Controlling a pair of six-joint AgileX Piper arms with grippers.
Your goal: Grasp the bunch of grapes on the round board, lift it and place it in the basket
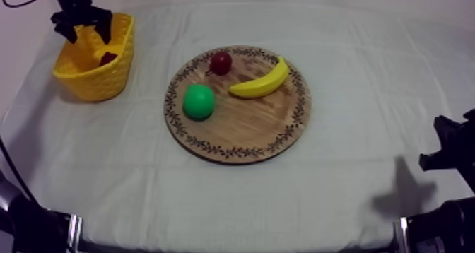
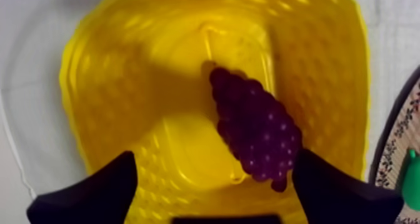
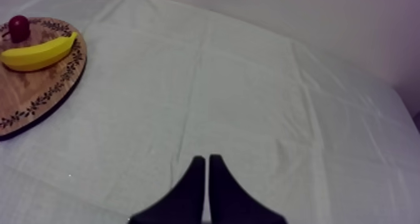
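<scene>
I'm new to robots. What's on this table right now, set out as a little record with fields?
bunch of grapes: lying inside the yellow basket
left gripper: open, over the basket, holding nothing
right gripper: shut on nothing, low over the cloth at the table's right side
wooden board: mid-table, bearing a banana, a green fruit and a small red fruit
task state: grapes off the board and in the basket
</scene>
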